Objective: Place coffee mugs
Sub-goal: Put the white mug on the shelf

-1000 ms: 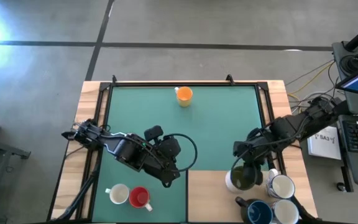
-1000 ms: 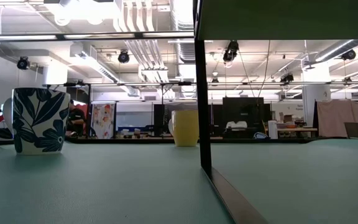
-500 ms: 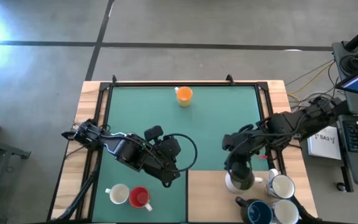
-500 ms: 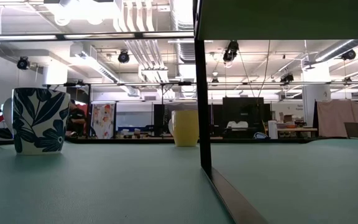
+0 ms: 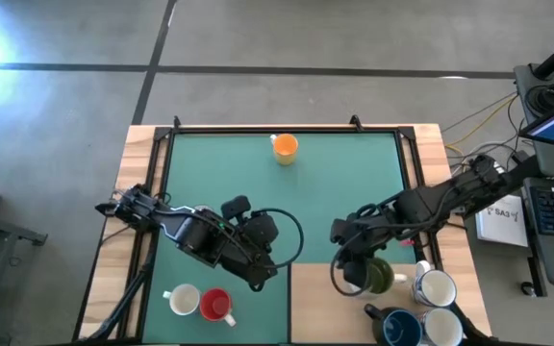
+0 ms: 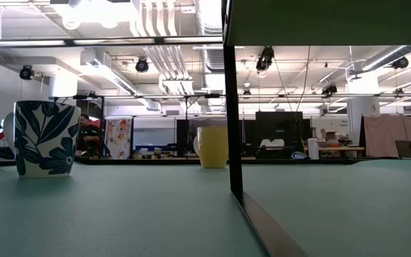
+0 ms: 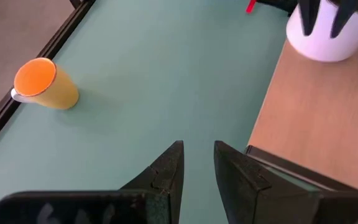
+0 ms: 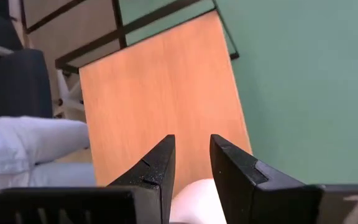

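A white mug with an olive-green inside (image 5: 378, 277) stands on the wooden panel (image 5: 320, 308) at the near right. My right gripper (image 5: 349, 269) slants down over its left side, open; wood shows between the fingertips (image 8: 192, 138), and the mug's white wall (image 8: 194, 200) shows farther back between the fingers. In the left wrist view its two dark fingers stand before that mug (image 7: 328, 37). My left gripper (image 5: 263, 255) hangs open and empty (image 7: 197, 146) over the green mat. An orange mug (image 5: 284, 147) stands at the far middle. A white mug (image 5: 183, 301) and a red mug (image 5: 216, 306) stand near left. My right gripper comes at the olive-inside mug slanting down from the table's right, its fingers by the mug's upper left side (image 7: 312, 25). Whether they touch the mug I cannot tell. The mug stands upright with its base on the wooden panel.
Two white mugs (image 5: 435, 286) (image 5: 442, 327) and a dark blue mug (image 5: 400, 329) crowd the near right corner beside the olive-inside one. A black frame (image 5: 287, 130) rims the green mat. In the low view a blue-leaf-patterned mug (image 6: 45, 138) stands at the left.
My right gripper has moved toward the table's left, across the top of the olive-inside mug, and has tipped as it went. The mug has stayed on the wooden panel. My left arm has kept still.
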Controlling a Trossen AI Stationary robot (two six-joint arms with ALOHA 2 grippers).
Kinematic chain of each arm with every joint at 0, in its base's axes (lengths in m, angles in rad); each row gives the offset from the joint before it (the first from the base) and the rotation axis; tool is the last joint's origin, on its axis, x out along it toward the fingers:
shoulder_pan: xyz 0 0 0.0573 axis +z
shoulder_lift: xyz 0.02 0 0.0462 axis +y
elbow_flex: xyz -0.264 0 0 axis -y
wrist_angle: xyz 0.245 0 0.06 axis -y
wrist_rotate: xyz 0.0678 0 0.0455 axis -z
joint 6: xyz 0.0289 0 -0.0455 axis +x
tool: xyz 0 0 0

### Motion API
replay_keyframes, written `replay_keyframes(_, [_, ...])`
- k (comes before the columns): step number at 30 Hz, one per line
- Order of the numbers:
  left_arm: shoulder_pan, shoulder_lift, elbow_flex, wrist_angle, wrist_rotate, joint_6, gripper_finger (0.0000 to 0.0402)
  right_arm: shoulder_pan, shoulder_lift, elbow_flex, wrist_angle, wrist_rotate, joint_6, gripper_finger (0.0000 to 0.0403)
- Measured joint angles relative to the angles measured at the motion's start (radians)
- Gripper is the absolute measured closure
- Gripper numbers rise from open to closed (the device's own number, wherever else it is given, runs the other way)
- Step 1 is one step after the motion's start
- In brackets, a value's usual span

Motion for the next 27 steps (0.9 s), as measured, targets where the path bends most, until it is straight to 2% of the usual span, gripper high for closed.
replay_keyframes(13, [-0.002,0.0,0.0,-0.026,0.008,0.008,0.0331,0.017,0.013,0.0,-0.127,-0.03,0.051,0.0314])
replay_keyframes(27, [-0.002,0.0,0.0,-0.037,0.009,0.008,0.0331,0.035,0.018,0.0,-0.167,-0.132,0.058,0.0314])
